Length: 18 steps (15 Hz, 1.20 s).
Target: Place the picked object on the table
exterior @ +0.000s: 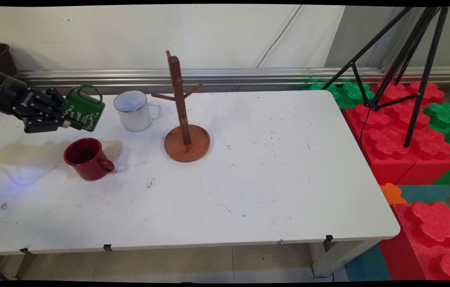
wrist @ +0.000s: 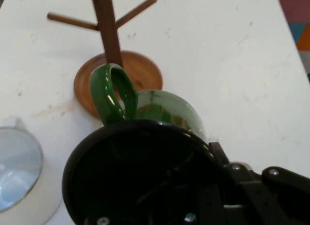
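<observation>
At upper left of the frame, the hand (exterior: 74, 122) holds a green mug (exterior: 84, 107) by its rim, tilted above the bench (exterior: 248, 179), near a white mug (exterior: 133, 110)

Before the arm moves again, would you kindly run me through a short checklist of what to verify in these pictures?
1. Gripper shut on green mug: ok, it grips the rim.
2. Mug lifted off the table: ok, tipped on its side, handle up.
3. White mug apart from the held mug: ok, though close beside it.
4. Red mug upright below the gripper: ok.
5. Mug tree pegs free: ok.
6. Grip firmness: cannot tell.
</observation>
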Tool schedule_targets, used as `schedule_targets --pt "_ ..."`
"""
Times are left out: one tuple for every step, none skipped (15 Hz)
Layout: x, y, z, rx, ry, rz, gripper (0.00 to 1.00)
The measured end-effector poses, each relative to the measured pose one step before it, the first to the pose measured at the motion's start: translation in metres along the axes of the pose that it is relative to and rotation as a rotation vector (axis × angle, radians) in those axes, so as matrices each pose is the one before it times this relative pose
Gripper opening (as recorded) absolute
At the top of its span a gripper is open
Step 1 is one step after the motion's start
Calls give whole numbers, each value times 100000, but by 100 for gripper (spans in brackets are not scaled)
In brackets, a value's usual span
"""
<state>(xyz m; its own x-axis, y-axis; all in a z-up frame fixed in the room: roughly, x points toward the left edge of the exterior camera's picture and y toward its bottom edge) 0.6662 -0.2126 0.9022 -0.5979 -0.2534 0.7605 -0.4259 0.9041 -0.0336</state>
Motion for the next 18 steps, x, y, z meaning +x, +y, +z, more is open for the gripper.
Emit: schedule_targets --pt "-362 -307 -355 798 -1626 799 0" --pt "-306 -256 -278 715 -1382 678 0" --pt "-349 -300 -293 839 -1654 832 0" --pt "-393 -351 -297 944 -1876 1000 0" --pt "-255 -224 -169 650 -1232 644 0" --pt "-345 -312 -223 964 -1667 885 0" --pt "-357 -378 -209 1082 -1815 1013 0" --pt "-214 -230 -107 620 -1081 649 0" --pt "-176 -175 -73 422 -833 540 0" --pt "-265 -243 -97 553 -1266 816 0" --pt "-180 -146 -54 287 -865 636 0" --pt "-282 -196 -63 312 -1331 1041 0" --pt "-367 -246 -60 381 -1772 1409 0" --pt "-313 -195 -33 279 -1553 1302 0" --pt "-235 -149 -3 137 -1235 1083 0" --pt "-172 -121 19 49 -961 920 0" --pt "-256 -151 29 19 -1366 1382 0" --pt "-194 -126 62 -43 -1060 1144 0"
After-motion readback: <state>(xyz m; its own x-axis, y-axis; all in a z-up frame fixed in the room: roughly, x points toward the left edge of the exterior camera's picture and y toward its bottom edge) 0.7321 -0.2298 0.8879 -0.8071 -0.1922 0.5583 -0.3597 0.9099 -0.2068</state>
